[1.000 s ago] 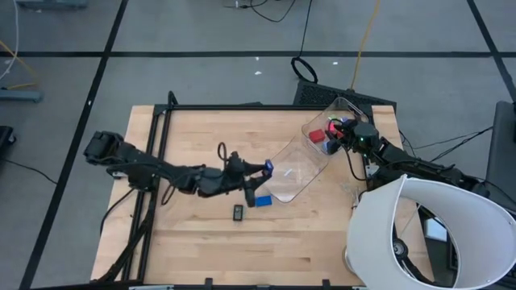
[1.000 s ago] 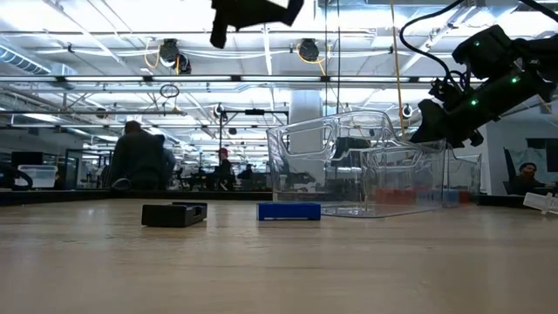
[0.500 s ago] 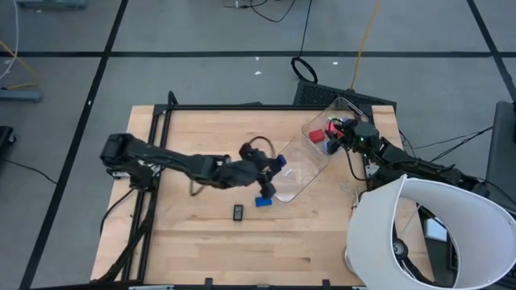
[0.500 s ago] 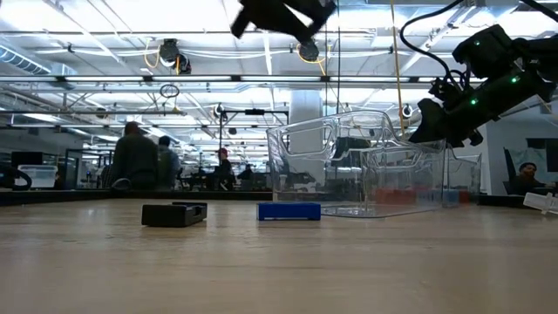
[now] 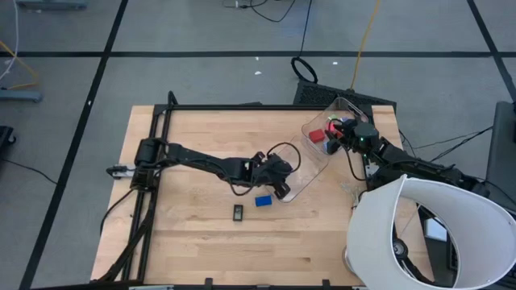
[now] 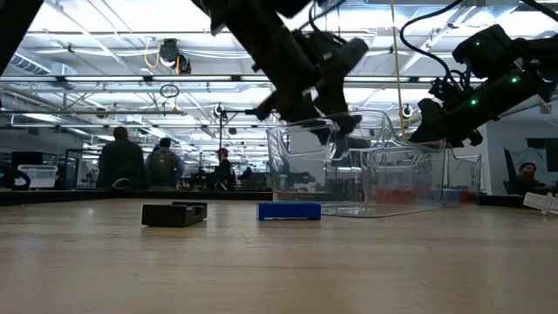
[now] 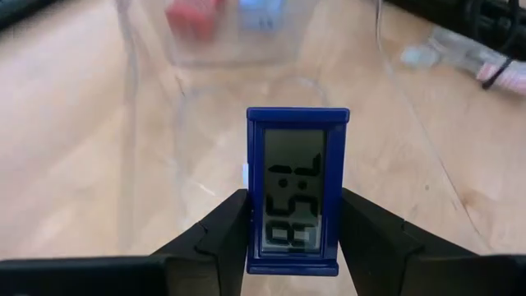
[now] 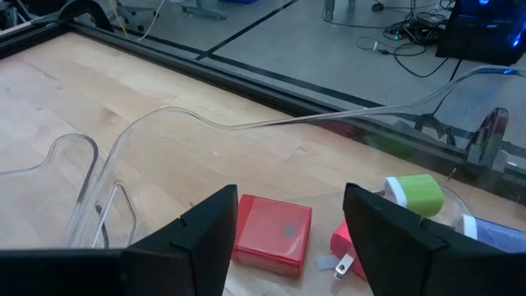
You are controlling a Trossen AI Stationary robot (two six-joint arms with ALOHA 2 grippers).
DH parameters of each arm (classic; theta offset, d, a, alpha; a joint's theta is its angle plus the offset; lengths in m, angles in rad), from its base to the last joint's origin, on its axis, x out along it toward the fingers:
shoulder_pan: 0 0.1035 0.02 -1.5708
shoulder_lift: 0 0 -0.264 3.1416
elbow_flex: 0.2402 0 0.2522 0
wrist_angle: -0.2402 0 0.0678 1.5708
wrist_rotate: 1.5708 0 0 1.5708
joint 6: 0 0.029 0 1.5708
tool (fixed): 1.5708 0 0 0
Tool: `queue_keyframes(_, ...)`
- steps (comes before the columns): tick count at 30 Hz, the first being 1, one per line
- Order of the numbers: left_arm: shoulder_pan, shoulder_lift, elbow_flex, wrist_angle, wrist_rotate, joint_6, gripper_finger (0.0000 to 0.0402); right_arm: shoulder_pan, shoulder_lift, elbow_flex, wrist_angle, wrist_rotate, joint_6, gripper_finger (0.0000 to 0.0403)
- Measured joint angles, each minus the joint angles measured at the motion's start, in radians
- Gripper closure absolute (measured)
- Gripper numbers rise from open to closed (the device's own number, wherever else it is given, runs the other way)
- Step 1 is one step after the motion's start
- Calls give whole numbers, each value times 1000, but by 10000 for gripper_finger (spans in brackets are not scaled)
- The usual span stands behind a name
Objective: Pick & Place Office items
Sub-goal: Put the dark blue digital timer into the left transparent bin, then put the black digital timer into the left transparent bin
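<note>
Now the left pincer (image 7: 293, 238) holds a blue clock (image 7: 297, 189) over the mouth of the clear bin (image 5: 316, 165), so the placing step is in hand (red and green pieces already lie in the other bin). Next it probably needs to reach deeper, then release. The right pincer (image 8: 289, 238), fingers apart, hovers over the other bin. A blue block (image 5: 264, 200) and dark piece (image 5: 239, 213) wait on the worktop (image 5: 193, 242).

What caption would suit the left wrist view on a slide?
Left end effector grips a blue digital clock at the mouth of the clear bin.

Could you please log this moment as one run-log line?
left pincer: holding blue digital clock at clear bin mouth | right pincer: part open, above the other bin
</note>
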Motion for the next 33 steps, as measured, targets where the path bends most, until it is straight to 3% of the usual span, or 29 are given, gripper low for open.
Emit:
queue_keyframes(7,9,48,0,11,50,-32,248,0,0,0,0,3,0,190)
queue_keyframes(15,9,46,0,65,51,-35,200,0,0,0,0,3,0,190)
queue_keyframes(24,9,46,0,83,66,-17,189,0,0,0,0,3,0,190)
queue_keyframes(28,11,3,-1,91,136,23,189,0,0,0,0,3,-3,190)
queue_keyframes(33,3,-104,0,73,152,-2,188,0,0,0,0,3,-3,190)
